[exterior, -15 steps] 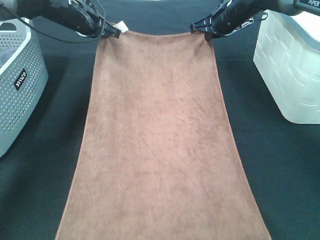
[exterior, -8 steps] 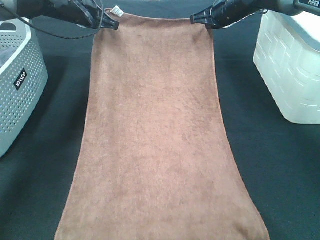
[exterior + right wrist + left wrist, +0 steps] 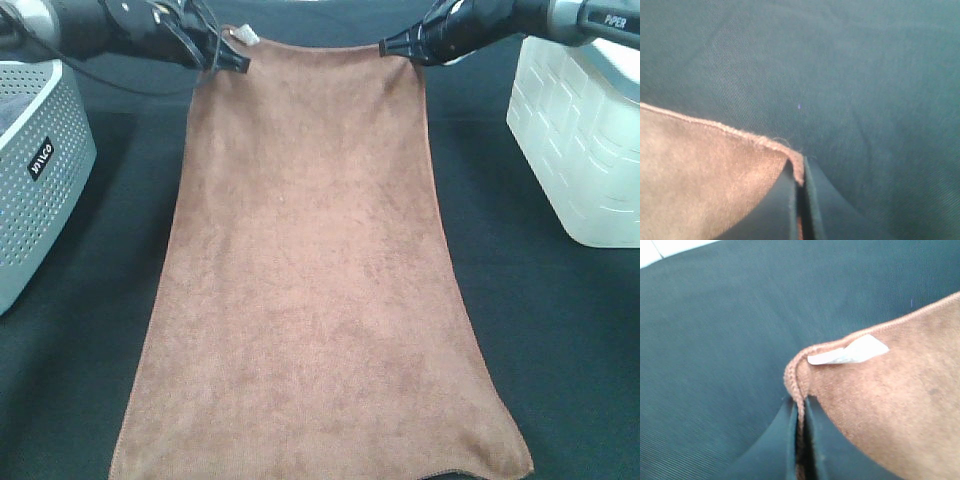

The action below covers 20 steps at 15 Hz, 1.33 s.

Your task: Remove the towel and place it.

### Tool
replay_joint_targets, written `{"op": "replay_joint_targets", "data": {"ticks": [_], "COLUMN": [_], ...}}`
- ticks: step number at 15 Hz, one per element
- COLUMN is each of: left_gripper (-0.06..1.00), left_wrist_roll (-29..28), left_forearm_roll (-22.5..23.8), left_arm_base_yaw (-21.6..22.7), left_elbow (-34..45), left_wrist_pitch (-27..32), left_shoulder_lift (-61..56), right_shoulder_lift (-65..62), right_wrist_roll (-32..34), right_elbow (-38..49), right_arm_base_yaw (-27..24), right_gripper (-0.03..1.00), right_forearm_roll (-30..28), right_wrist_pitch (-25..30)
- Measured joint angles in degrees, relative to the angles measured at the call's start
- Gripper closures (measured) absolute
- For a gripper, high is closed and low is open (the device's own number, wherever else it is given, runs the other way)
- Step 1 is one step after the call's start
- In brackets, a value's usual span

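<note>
The brown plush towel hangs stretched between my two grippers over the black table cloth, its near hem low in the exterior view. My left gripper is shut on the far left corner, where the small white tag sticks up. My right gripper is shut on the far right corner. In the left wrist view the closed gripper pinches the hem beside the tag. In the right wrist view the closed gripper pinches the towel's corner.
A grey perforated basket stands at the left edge. A white plastic bin stands at the right. The black table cloth covers the table all around.
The towel's near hem has come up into view. Its far edge sits a little lower than half a second ago. Both grippers keep hold of their corners.
</note>
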Motion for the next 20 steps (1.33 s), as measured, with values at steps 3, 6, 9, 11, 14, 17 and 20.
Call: {"op": "replay_joint_targets", "data": {"ticks": [3,6,9,11,14,17,20], "left_gripper": [0.94,0.94,0.94,0.94,0.94,0.94,0.94], "left_wrist_roll": [0.0,0.1,0.1,0.1,0.1,0.1,0.0], "left_forearm_roll": [0.1,0.2,0.3,0.3,0.3,0.3,0.3], "left_arm_base_yaw": [0.0,0.0,0.0,0.0,0.0,0.0,0.0], "left_elbow": [-0.1,-0.2,-0.2,-0.2,-1.3,-1.5,-1.7], "left_wrist_pitch": [-2.0,-5.2,-7.8,-9.9,-11.8,-13.1,-13.9], "left_shoulder_lift": [2.8,5.7,7.7,8.7,10.8,11.3,11.3], "right_shoulder_lift": [2.7,5.6,9.2,11.1,11.8,11.9,11.9], "right_wrist_roll": [0.0,0.0,0.0,0.0,0.0,0.0,0.0], "right_elbow": [0.0,-1.0,-5.0,-6.8,-6.9,-6.9,-7.2], "right_arm_base_yaw": [-0.1,-0.3,-0.4,-0.4,-0.4,-1.3,-1.4], "right_gripper": [0.96,0.96,0.96,0.96,0.96,0.96,0.96], "right_forearm_roll": [0.0,1.3,2.4,2.7,2.8,2.9,4.2], "right_wrist_pitch": [-1.7,-3.6,-3.7,-3.3,-3.4,-3.4,-3.4]}}
